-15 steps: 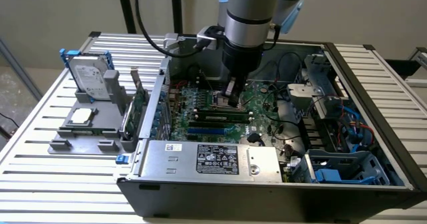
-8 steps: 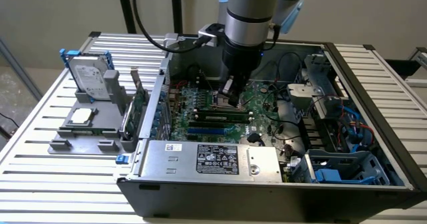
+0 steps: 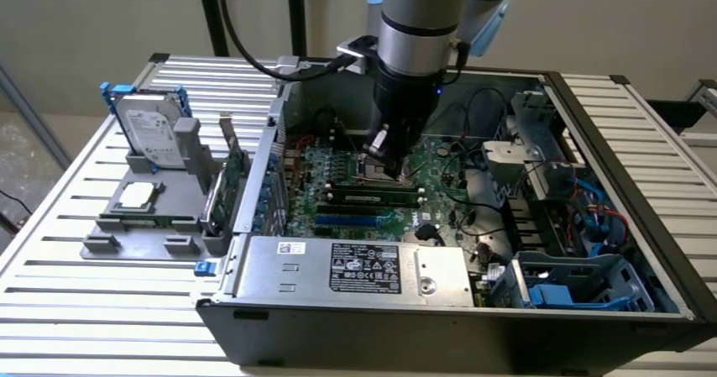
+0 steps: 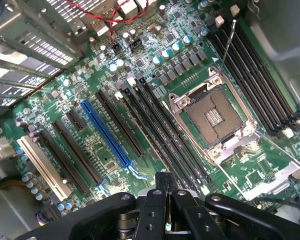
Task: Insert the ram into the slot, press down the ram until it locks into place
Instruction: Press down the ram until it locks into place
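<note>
Gripper [image 3: 387,160] low inside open computer case [image 3: 627,133], fingers closed together, nothing visibly held – tips over motherboard [image 4: 94,150] just beside silver processor socket [image 4: 215,117]. Ram [image 3: 375,199] lies along black slot in exterior view, just toward case front from gripper; whether latched, cannot tell. In wrist view, black slots [image 4: 160,130] run parallel, close-packed, blue slot [image 4: 105,132] alongside. Case walls hem arm; cables [image 3: 482,117] and drive cage [image 3: 583,280] crowd exterior view's right. Hard drive [image 3: 149,129] rests outside on slatted table [image 3: 67,217].

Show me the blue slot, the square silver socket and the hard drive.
blue slot [image 4: 107,132]: wrist view, middle of its length.
square silver socket [image 4: 214,117]: wrist view, its dark centre.
hard drive [image 3: 149,129]: exterior view, its top face.
</note>
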`<state>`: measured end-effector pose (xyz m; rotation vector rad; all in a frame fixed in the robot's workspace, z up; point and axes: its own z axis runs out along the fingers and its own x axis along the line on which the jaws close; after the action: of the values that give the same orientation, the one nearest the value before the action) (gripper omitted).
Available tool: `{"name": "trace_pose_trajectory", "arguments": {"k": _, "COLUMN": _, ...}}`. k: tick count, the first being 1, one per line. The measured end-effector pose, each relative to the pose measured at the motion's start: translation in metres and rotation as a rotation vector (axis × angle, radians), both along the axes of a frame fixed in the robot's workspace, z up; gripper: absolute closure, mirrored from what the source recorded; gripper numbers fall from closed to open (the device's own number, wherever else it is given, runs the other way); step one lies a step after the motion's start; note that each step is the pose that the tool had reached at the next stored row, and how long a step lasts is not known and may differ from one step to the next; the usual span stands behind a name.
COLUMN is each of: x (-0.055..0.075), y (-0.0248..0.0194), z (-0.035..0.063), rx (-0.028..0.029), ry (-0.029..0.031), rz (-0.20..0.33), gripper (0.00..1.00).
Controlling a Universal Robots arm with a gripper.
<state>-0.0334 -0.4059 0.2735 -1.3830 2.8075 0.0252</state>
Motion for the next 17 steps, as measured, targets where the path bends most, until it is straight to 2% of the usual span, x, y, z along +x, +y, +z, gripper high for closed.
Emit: {"name": "trace_pose_trajectory", "arguments": {"k": 17, "x": 0.0000, "y": 0.0000, "z": 0.0031, "rx": 0.0000, "ry": 0.0000, "rz": -0.254, "gripper": 0.89}}
